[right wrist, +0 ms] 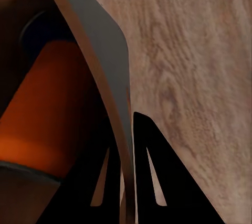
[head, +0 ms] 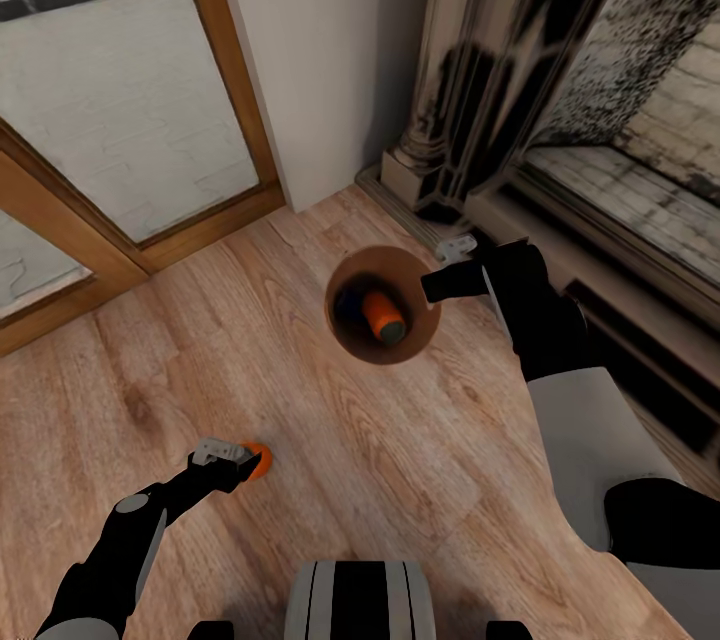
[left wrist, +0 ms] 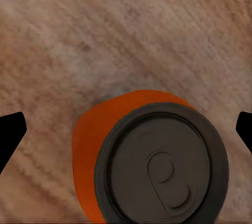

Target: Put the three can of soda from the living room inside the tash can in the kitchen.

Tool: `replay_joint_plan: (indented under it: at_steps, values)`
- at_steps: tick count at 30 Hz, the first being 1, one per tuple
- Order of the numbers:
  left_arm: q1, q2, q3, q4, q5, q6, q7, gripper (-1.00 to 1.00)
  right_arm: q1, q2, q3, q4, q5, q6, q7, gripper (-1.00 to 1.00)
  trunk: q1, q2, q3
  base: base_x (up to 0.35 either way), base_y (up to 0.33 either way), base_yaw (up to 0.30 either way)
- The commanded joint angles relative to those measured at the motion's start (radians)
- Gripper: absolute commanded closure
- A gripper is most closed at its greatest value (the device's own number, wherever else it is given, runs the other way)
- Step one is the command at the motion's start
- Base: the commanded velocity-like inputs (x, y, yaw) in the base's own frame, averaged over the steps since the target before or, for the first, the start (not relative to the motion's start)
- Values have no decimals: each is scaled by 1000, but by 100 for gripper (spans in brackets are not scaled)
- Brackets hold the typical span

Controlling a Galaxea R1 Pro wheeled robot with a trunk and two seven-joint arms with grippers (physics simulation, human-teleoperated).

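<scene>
Standing on the wood floor (head: 300, 520) near the fireplace (head: 480, 90) and the glass door (head: 120, 100), the robot works with both arms. The right gripper (head: 450, 265) pinches the wall of the bin (head: 345, 335): in the right wrist view one finger (right wrist: 97, 182) is inside the rim and the other outside, closed on it. Inside the bin, just beside that gripper, lie an orange can (head: 383, 316) and a dark blue can (head: 350, 305).

The left gripper (head: 232, 455) is around the last can (left wrist: 152, 161), which stands upright on the floor. Its fingertips (left wrist: 10, 135) stay wide apart on both sides, not yet touching it.

I judge that two cans are done. The third must be grasped and dropped in, and then the bin probably carried to the kitchen.
</scene>
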Motion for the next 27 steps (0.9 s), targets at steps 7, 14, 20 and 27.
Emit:
replay_joint_plan:
  at_steps: [7, 14, 20, 27]
  values:
    - [0, 0, 0, 1, -1, 1, 0, -100, 2, 0, 0, 0, -32, 7, 5, 100, 3, -2, -27, 0, 0, 0]
    - [0, 0, 0, 1, 2, 0, 0, -100, 4, 2, 1, 0, -32, 7, 5, 100, 3, -2, -27, 0, 0, 0]
    - [0, 0, 0, 1, 3, -2, -1, 100, 4, 3, 1, 0, -32, 7, 5, 100, 3, -2, -27, 0, 0, 0]
    - [0, 1, 0, 1, -2, 2, 0, 100, 5, 1, 1, 1, -32, 7, 5, 100, 3, -2, -27, 0, 0, 0]
